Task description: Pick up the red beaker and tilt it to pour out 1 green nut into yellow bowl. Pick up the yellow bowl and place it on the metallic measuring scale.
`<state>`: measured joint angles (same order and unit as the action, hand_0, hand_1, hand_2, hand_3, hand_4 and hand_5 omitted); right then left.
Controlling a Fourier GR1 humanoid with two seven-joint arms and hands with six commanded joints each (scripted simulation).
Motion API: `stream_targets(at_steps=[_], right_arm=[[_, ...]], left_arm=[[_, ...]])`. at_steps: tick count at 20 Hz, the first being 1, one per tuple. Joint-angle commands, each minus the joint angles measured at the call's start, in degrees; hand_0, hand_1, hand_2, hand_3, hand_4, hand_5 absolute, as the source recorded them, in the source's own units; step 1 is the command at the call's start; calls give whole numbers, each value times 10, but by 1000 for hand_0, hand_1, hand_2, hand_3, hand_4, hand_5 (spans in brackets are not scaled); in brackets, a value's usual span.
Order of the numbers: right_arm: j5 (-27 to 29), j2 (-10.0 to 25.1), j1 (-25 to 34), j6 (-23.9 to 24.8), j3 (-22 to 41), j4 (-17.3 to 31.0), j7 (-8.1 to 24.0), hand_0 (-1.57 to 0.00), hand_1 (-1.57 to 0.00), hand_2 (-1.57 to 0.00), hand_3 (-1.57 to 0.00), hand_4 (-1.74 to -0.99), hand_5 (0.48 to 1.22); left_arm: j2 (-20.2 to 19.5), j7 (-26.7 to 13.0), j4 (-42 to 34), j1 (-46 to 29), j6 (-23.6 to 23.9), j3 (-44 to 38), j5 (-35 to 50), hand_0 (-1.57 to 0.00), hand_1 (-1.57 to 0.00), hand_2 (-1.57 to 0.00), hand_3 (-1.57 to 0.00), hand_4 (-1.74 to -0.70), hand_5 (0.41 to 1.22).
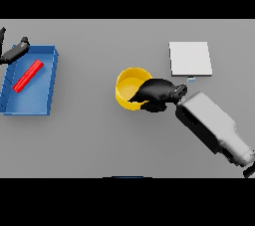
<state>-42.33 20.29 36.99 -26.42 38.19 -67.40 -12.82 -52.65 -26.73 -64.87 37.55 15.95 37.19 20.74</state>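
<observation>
Right hand (pixel 155 94) at centre frame, its arm entering from the lower right — fingers curled over the right rim of the yellow bowl (pixel 128 86), gripping it. The bowl rests on the grey table (pixel 99 140), with the metallic measuring scale (pixel 190 58) near it to the upper right, apart. Red beaker (pixel 28 75) lies on its side in the blue tray (pixel 49 101) at left. Left hand (pixel 14 52) at the tray's upper left corner — finger state cannot be told.

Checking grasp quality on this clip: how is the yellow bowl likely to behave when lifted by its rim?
The bowl looks rigid, so it should keep its shape. The right hand grips only the near-right rim, so it may tilt away from the hand. Its smooth wall might slip.
</observation>
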Motion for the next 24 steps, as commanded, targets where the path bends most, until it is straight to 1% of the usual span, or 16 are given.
stream_targets(at_steps=[1, 3, 4, 5, 6, 7, 10, 11, 13, 15, 16, 17, 18, 20, 21, 24], right_arm=[[1, 3, -1, -3, -2, -4, 9, -1405, -1370, -1365, -1126, -1673, 1191], [6, 6, 1, -9, -5, -20, 22, -1465, -1443, -1439, -1212, -1692, 1202], [12, 5, 7, -16, -8, -23, 28, -1486, -1468, -1466, -1260, -1699, 1206], [20, 16, 4, -25, -13, -37, 22, -1503, -1489, -1487, -1307, -1705, 1209], [25, 18, 4, -31, -18, -45, 31, -1517, -1505, -1504, -1350, -1711, 1211], [33, 22, 5, -37, -22, -56, 40, -1528, -1518, -1517, -1357, -1714, 1213], [43, 42, 13, -47, -30, -79, 45, -1549, -1544, -1543, -1325, -1721, 1217], [46, 46, 18, -53, -34, -80, 58, -1553, -1549, -1549, -1302, -1721, 1218], [52, 50, 28, -60, -38, -75, 66, -1560, -1546, -1556, -1361, -1724, 1218], [62, 55, 41, -67, -46, -71, 67, -1564, -1555, -1561, -1319, -1723, 1218], [61, 63, 47, -59, -51, -60, 55, -1565, -1558, -1563, -1289, -1723, 1219], [61, 69, 49, -54, -56, -57, 66, -1566, -1561, -1565, -1269, -1723, 1219], [61, 77, 55, -53, -60, -55, 68, -1471, -1535, -1566, -1279, -1723, 1220], [56, 91, 65, -40, -68, -42, 71, -1506, -1548, -1568, -1324, -1723, 1220], [59, 94, 68, -42, -73, -34, 83, -1519, -1552, -1568, -1341, -1724, 1220], [55, 110, 74, -19, -79, -7, 69, -1544, -1561, -1570, -1417, -1726, 1221]], left_arm=[[-2, -1, -9, -5, 3, 0, 3, 1, 1, 1, 1, -791, 730], [0, 3, -8, -4, 3, 0, 2, 1, 1, 1, 1, -788, 725], [-1, -4, -11, -2, 4, 1, 1, 1, 1, 1, 1, -785, 724], [-3, -5, -16, -5, 7, 2, 0, 1, 1, 1, 1, -785, 726], [-6, -7, -23, -8, 10, 4, -1, 1, 1, 1, 1, -783, 727], [-4, -11, -19, -5, 10, 3, -1, 1, 1, 1, 1, -784, 727], [-7, -5, -12, -2, 7, -1, -1, 1, 1, 1, 1, -788, 733], [-5, 1, -11, -4, 7, -4, 3, 1, 1, 1, 1, -793, 737], [-5, 8, -14, -5, 8, -4, 2, 1, 1, 1, 1, -798, 737], [-8, 11, -12, -1, 6, -5, 1, 1, 1, 1, 1, -799, 741], [-6, 11, -8, -2, 7, -5, -1, 1, 1, 1, 1, -798, 744], [-5, 9, -2, 2, 1, -4, -2, 1, 1, 1, 1, -795, 747], [-10, 8, -1, 5, -3, -8, 2, 1, 1, 1, 1, -794, 748], [-11, 11, -7, 2, -1, -7, 1, 1, 1, 1, 1, -790, 753], [-16, 8, -17, -2, 0, -7, 3, 1, 1, 1, 1, -788, 754], [-10, 6, -6, -2, 0, -9, 5, 1, 1, 1, 1, -803, 755]])
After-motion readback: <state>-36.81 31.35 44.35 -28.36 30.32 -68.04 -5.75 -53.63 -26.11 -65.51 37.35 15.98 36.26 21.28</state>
